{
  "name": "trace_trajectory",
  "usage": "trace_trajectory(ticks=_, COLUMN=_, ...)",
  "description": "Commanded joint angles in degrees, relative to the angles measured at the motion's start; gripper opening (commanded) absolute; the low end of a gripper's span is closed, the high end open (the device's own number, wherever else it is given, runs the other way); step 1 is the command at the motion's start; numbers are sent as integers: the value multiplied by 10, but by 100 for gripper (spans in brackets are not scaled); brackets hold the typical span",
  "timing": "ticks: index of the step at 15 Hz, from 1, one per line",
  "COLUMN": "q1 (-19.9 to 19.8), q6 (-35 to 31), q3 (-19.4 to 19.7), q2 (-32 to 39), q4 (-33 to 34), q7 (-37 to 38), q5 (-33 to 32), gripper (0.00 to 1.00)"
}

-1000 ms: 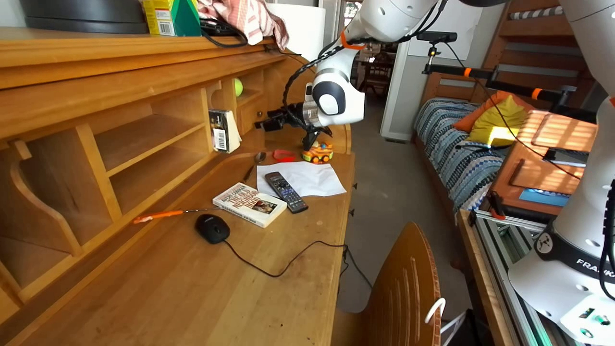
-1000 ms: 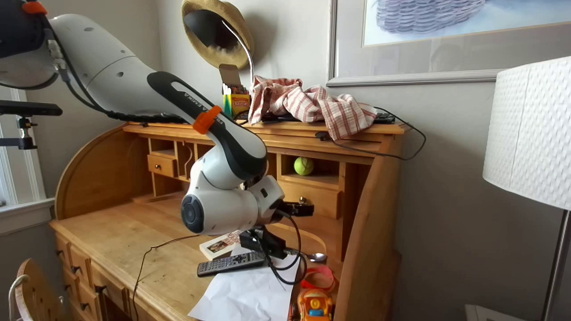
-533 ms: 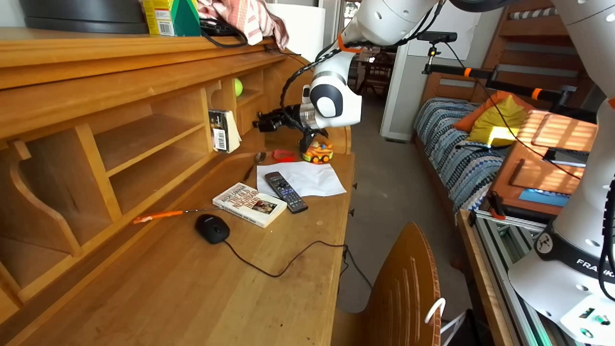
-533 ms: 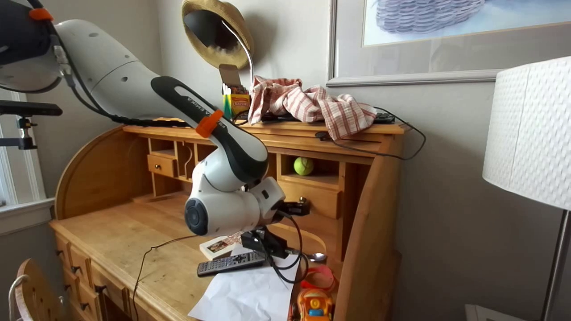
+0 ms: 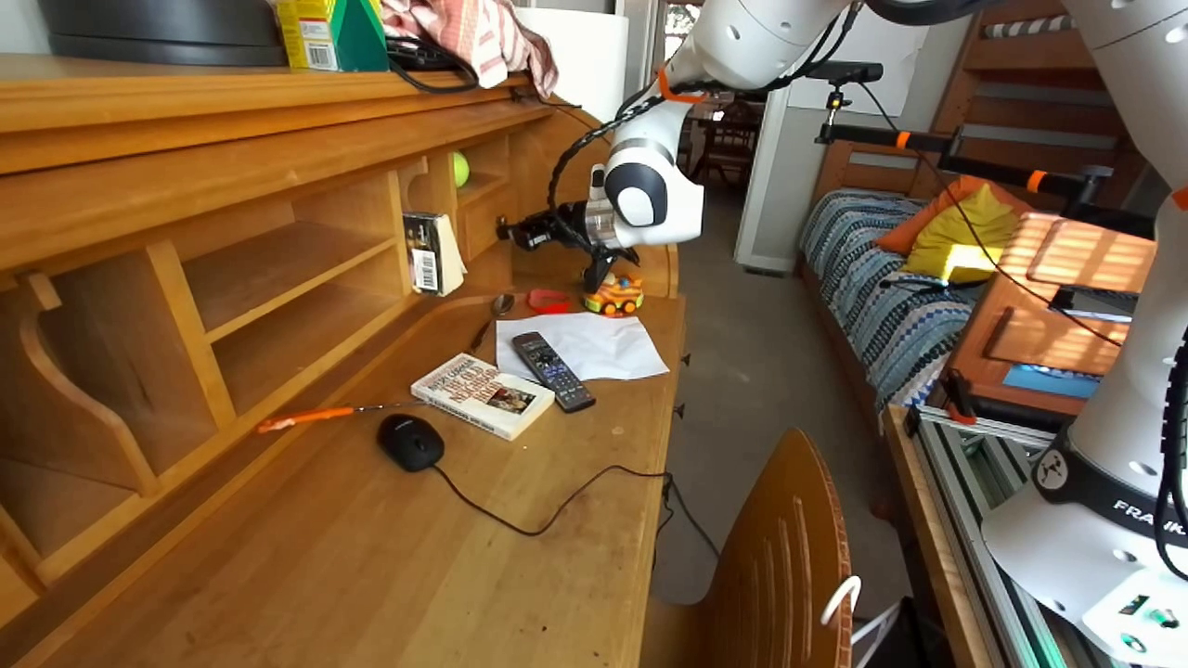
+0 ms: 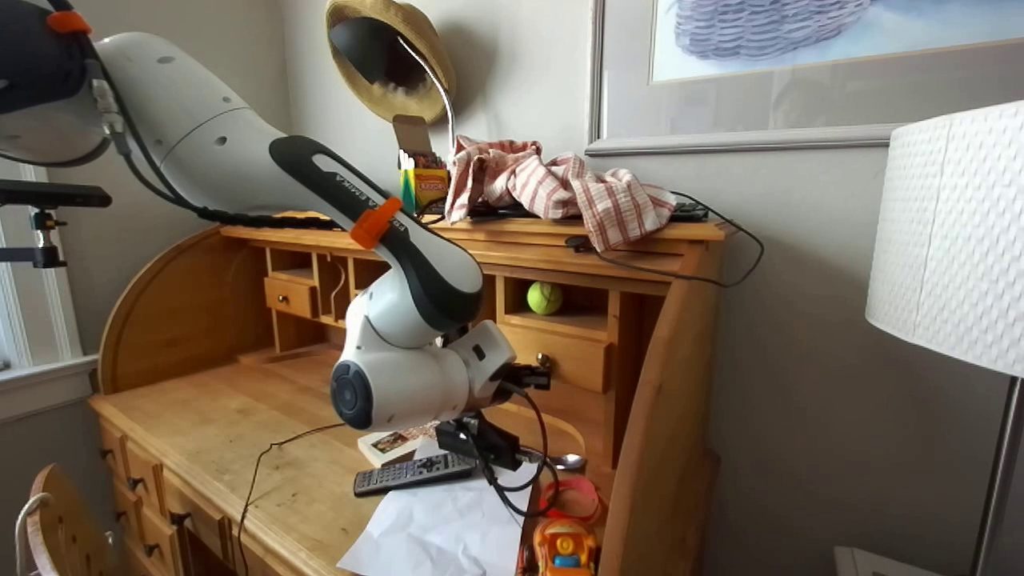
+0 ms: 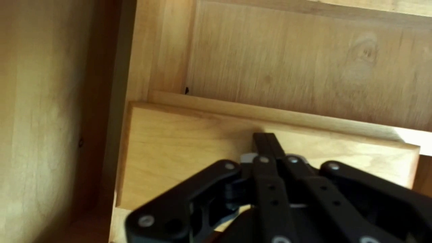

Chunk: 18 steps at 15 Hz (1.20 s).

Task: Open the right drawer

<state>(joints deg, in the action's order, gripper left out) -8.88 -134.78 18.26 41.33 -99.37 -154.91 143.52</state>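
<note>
The right drawer (image 7: pixel 189 145) is a pale wooden front lying flat in its frame in the wrist view. It also appears in both exterior views, as the drawer (image 6: pixel 582 366) below the tennis ball's cubby and as the drawer (image 5: pixel 483 223) at the desk's far end. My gripper (image 7: pixel 265 135) is in front of it, fingertips pressed together with only a thin seam and nothing seen between them. In an exterior view the drawer's round knob (image 6: pixel 543 360) shows just above my gripper (image 6: pixel 542 378). Whether they touch I cannot tell. The knob is hidden in the wrist view.
A tennis ball (image 6: pixel 544 298) sits in the cubby above the drawer. On the desktop below lie a remote (image 5: pixel 553 371), a book (image 5: pixel 483 394), paper (image 6: pixel 448 520), a spoon (image 6: pixel 570 462), a red ring (image 6: pixel 572 500) and a toy car (image 6: pixel 565 548). The desk's side wall (image 6: pixel 668 384) rises close by.
My gripper's fingers, apart a second ago, have come together. The hand first eased towards the shelves, then shifted slightly back, staying near the knob. The drawer has not visibly moved.
</note>
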Motion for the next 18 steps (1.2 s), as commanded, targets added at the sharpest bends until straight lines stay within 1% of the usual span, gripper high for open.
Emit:
trace_trajectory(ticks=1, q1=1, q6=18, q3=0, q2=-19, q4=-45, q7=-30, q5=9, gripper=0)
trace_trajectory(ticks=6, q1=4, q6=23, q3=4, q2=-37, q4=-94, q7=-35, q5=11, gripper=0)
trace_trajectory(ticks=10, q1=4, q6=19, q3=7, q2=-53, q4=-109, q7=-29, q5=13, gripper=0)
trace_trajectory(ticks=11, q1=2, q6=21, q3=10, q2=-56, q4=-109, q7=-30, q5=13, gripper=12)
trace_trajectory(ticks=12, q1=0, q6=21, q3=12, q2=-59, q4=-107, q7=-31, q5=13, gripper=27)
trace_trajectory(ticks=13, q1=-2, q6=25, q3=16, q2=-63, q4=-103, q7=-33, q5=12, gripper=32)
trace_trajectory(ticks=16, q1=-15, q6=32, q3=30, q2=-70, q4=-78, q7=-31, q5=11, gripper=56)
trace_trajectory(ticks=18, q1=-23, q6=40, q3=34, q2=-72, q4=-66, q7=-33, q5=11, gripper=70)
